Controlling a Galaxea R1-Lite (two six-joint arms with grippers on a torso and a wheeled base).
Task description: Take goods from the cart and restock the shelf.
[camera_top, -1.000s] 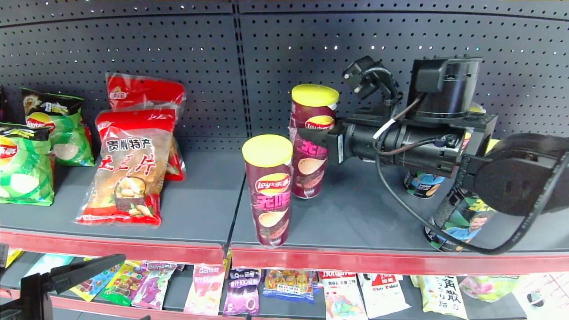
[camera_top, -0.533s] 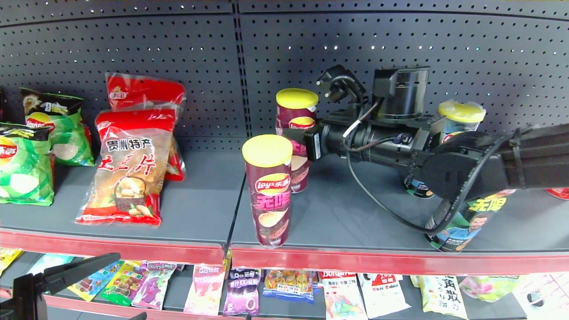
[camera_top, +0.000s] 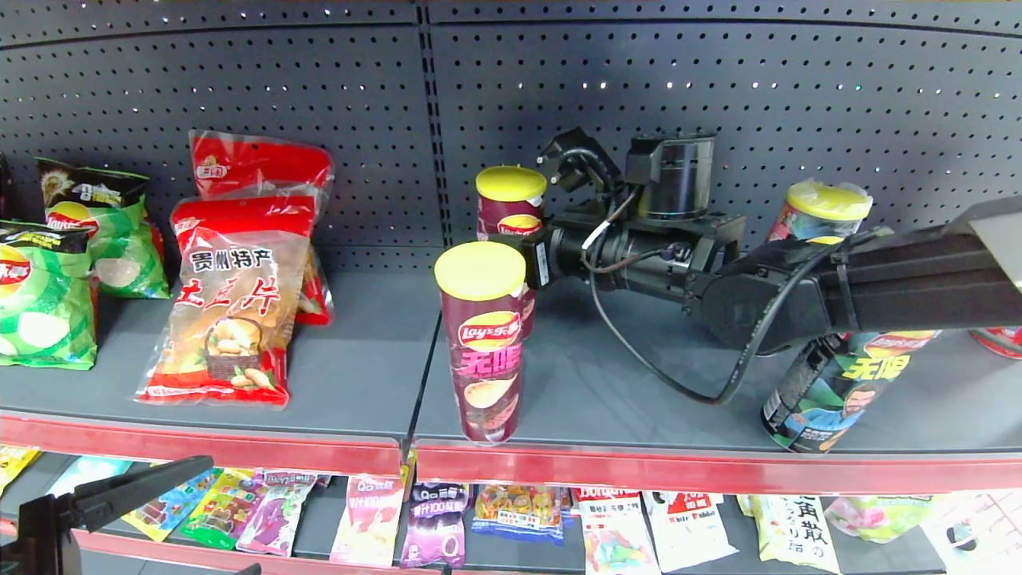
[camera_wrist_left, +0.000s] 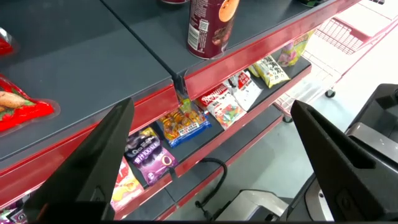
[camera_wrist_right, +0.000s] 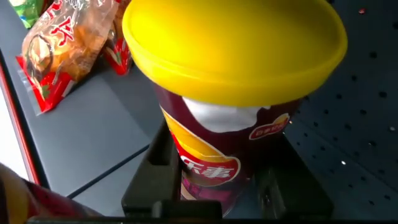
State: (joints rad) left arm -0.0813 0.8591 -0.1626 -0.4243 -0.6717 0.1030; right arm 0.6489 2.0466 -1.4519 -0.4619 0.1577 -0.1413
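A maroon chip can with a yellow lid [camera_top: 509, 206] is upright near the back of the grey shelf [camera_top: 607, 383], partly behind a matching can [camera_top: 483, 343] at the shelf's front edge. My right gripper [camera_top: 520, 249] is shut on the rear can's body; up close, the can [camera_wrist_right: 230, 93] sits between the gripper [camera_wrist_right: 217, 193] fingers [camera_wrist_right: 155, 180]. The front can hides the rear can's base. My left gripper [camera_top: 104, 495] hangs open and empty below the shelf's front left, its fingers [camera_wrist_left: 93, 168] spread over the lower shelf.
Red snack bags [camera_top: 231, 303] and green chip bags [camera_top: 48, 295] lie on the shelf's left half. Blue-green cans [camera_top: 830, 391] [camera_top: 818, 212] stand on the right under my right arm. Snack packets [camera_top: 511, 511] fill the lower shelf. A red cart [camera_wrist_left: 354, 31] stands beyond the shelf.
My right arm has carried the held can leftward and deeper toward the pegboard, so it now sits partly behind the front can. The left gripper has barely moved.
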